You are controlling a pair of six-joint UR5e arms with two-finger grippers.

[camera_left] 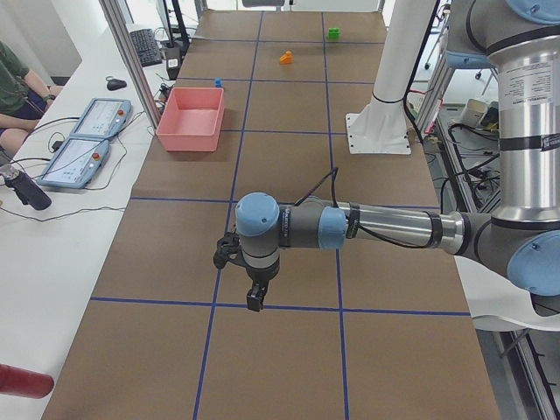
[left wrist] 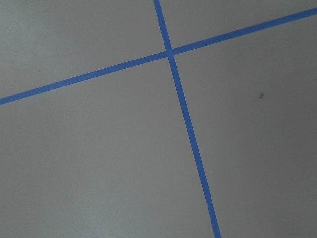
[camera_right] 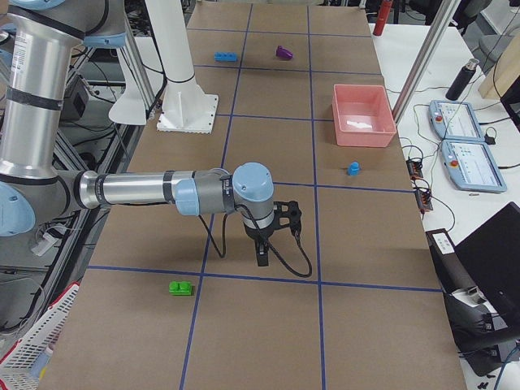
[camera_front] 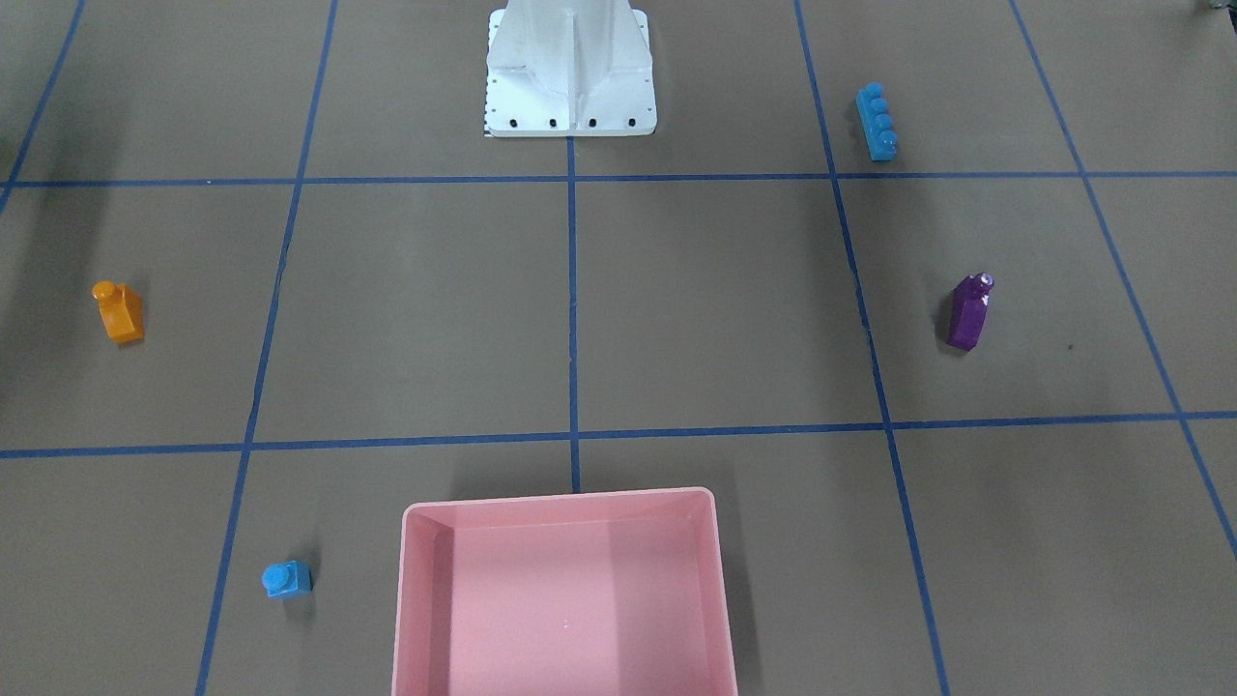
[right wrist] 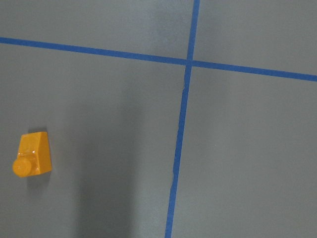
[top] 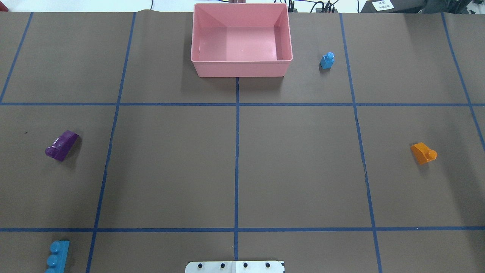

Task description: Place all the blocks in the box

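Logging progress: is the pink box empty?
Empty. Overhead, the pink box shows a bare floor; the orange block, purple block and small blue block lie outside it.

Glossy plastic box, matt paper table

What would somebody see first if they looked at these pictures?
The big pink box at the far edge of the table, with nothing in it. Then bright blocks lie scattered far apart: the orange block on the robot's right, the purple block on its left, the small blue block beside the box.
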